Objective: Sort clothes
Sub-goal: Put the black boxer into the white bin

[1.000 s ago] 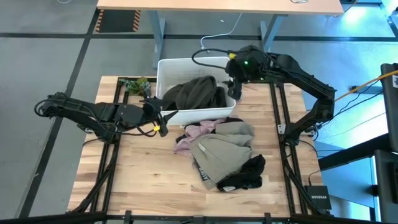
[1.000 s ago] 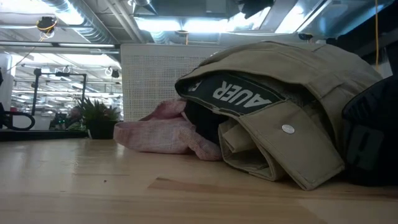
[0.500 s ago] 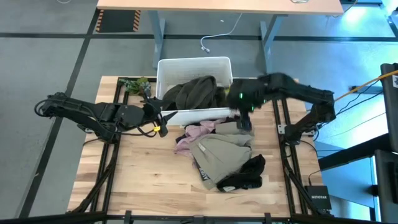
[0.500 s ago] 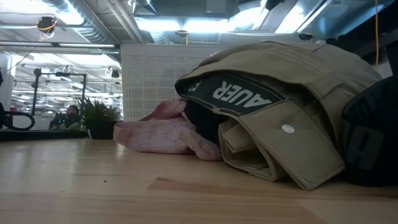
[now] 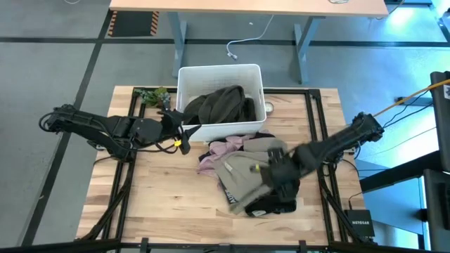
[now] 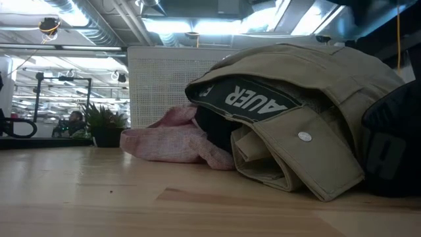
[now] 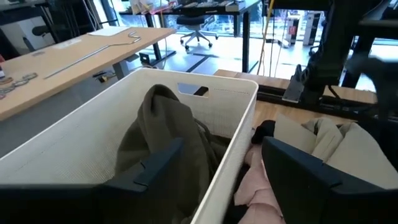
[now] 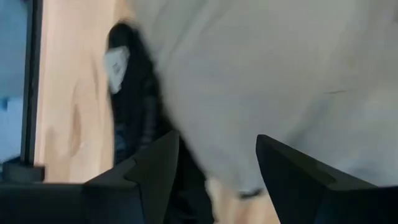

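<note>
The dark olive-grey garment (image 5: 218, 104) lies in the white bin (image 5: 184, 76). On the table in front of the bin, the beige-tan garment (image 5: 242, 176) lies in a heap, with the pale pink one (image 5: 218, 150) at its far left and the black one (image 5: 281, 202) at its near right. A dark bit of cloth (image 5: 263, 135) shows between the beige garment and the bin. My right gripper (image 5: 276, 176) is open just above the beige garment's right part; its wrist view (image 8: 217, 149) shows beige and black cloth (image 8: 134, 106) beneath. My left gripper (image 5: 184, 133) is open at the bin's near left corner (image 7: 221, 155).
A small potted plant (image 5: 153, 95) stands left of the bin, and a small round thing (image 5: 269, 107) lies on the table to the bin's right. Bare wood (image 5: 162, 200) lies at the near left. A desk (image 5: 246, 5) stands beyond the far edge.
My right gripper has swept from above the bin's far right corner toward the table's near edge and down, and now stands over the beige garment. The clothes have kept their places.
</note>
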You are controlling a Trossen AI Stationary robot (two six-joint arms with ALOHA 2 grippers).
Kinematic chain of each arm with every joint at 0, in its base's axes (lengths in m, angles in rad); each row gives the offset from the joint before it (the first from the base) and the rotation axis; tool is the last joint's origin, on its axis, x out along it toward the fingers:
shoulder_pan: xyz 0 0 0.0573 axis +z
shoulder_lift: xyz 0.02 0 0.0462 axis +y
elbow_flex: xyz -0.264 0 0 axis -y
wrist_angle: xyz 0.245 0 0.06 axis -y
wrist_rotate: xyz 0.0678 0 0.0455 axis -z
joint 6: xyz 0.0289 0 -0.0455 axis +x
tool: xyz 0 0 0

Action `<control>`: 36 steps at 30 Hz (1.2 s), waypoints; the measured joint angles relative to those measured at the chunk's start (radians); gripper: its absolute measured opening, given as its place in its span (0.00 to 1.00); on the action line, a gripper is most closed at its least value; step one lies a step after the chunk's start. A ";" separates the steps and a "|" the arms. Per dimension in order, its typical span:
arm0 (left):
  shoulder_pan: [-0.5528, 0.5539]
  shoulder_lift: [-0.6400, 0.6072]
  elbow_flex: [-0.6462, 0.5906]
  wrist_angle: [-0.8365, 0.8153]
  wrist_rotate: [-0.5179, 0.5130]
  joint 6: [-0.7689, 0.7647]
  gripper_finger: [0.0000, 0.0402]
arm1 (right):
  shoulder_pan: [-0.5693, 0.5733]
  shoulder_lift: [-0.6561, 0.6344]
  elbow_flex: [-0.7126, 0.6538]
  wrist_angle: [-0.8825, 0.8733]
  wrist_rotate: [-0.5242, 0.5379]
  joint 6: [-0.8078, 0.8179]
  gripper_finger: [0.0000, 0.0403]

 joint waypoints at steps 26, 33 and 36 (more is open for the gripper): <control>0.052 0.000 0.000 0.015 -0.001 -0.026 0.52 | 0.174 0.000 -0.503 0.547 -0.025 0.053 0.57; 0.052 0.000 0.000 0.009 -0.001 -0.046 0.52 | 0.174 0.000 -0.518 0.549 -0.028 0.053 0.39; 0.052 0.000 0.000 0.009 -0.001 -0.046 0.52 | 0.174 0.000 -0.518 0.548 -0.030 0.049 0.27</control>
